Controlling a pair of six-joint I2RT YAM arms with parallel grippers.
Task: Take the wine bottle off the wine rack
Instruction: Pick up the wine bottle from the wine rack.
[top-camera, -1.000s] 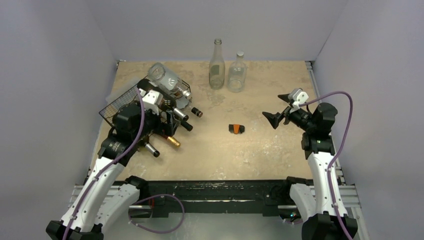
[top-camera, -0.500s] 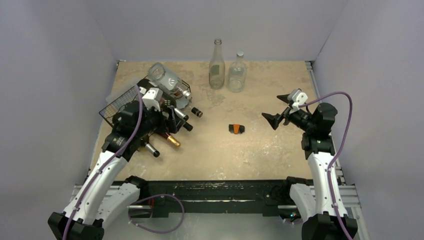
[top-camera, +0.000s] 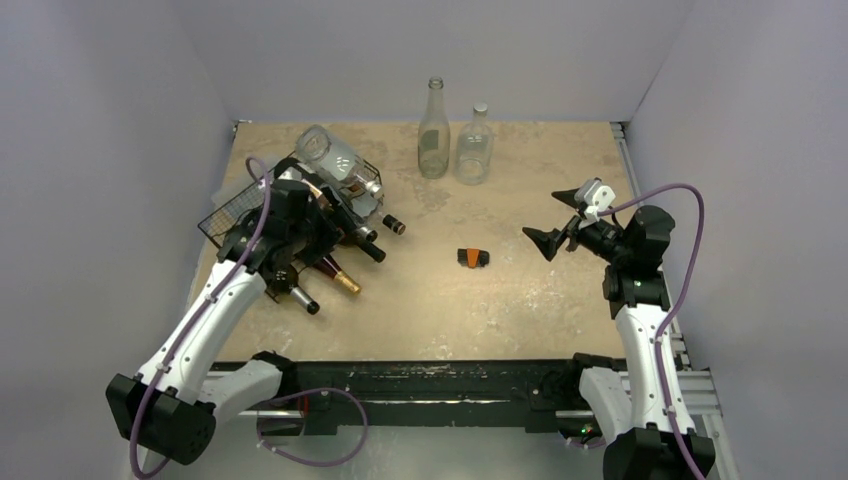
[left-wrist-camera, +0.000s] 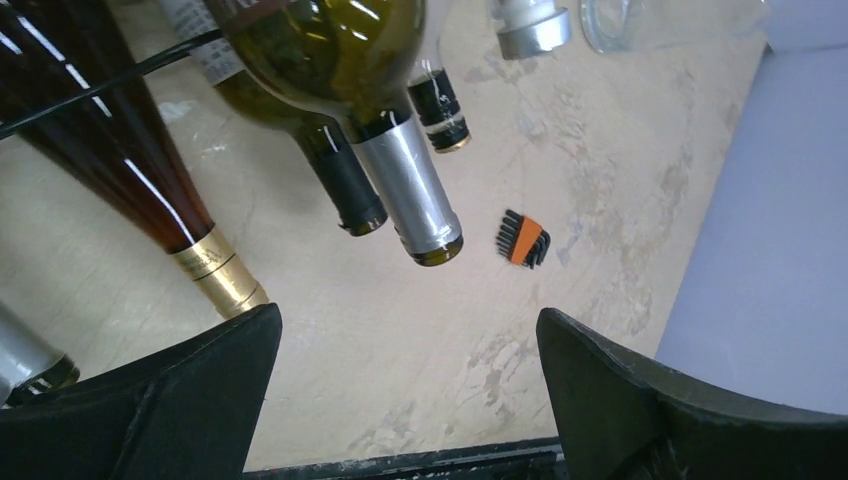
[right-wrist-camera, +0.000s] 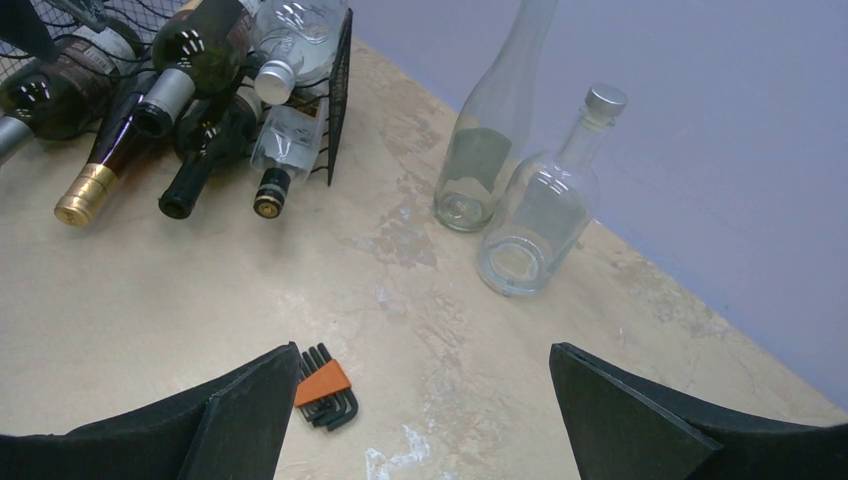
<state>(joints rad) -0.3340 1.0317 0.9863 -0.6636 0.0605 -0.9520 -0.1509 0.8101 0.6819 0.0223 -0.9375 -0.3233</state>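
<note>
1. Checking progress: nothing is off yet. Most bottles you can see lie in the wine rack (top-camera: 232, 208), necks poking out toward mid-surface (top-camera: 500, 310).
2. Your left gripper (left-wrist-camera: 408, 315) hovers over those necks, fingers spread wide, holding nothing. The nearest candidate is the green wine bottle (left-wrist-camera: 400, 190) with the silver foil neck, dead ahead in the left wrist view. An amber bottle (left-wrist-camera: 215, 275) with gold foil and a black-capped neck (left-wrist-camera: 347, 190) lie just beside it.
3. Left to do, as I judge it: clamp the neck, draw the bottle out, set it down.
4. Your right gripper (right-wrist-camera: 422, 350) hangs with fingers apart and empty, well apart from the rack.
5. Room: the rack sits at the surface's left edge, close to the left wall (top-camera: 110, 150), so there is no pull room there. Open surface lies off the neck ends, toward the hex key set (top-camera: 472, 257).
6. Two clear bottles (top-camera: 455, 140) stand near the back edge, likely out of that path.
</note>
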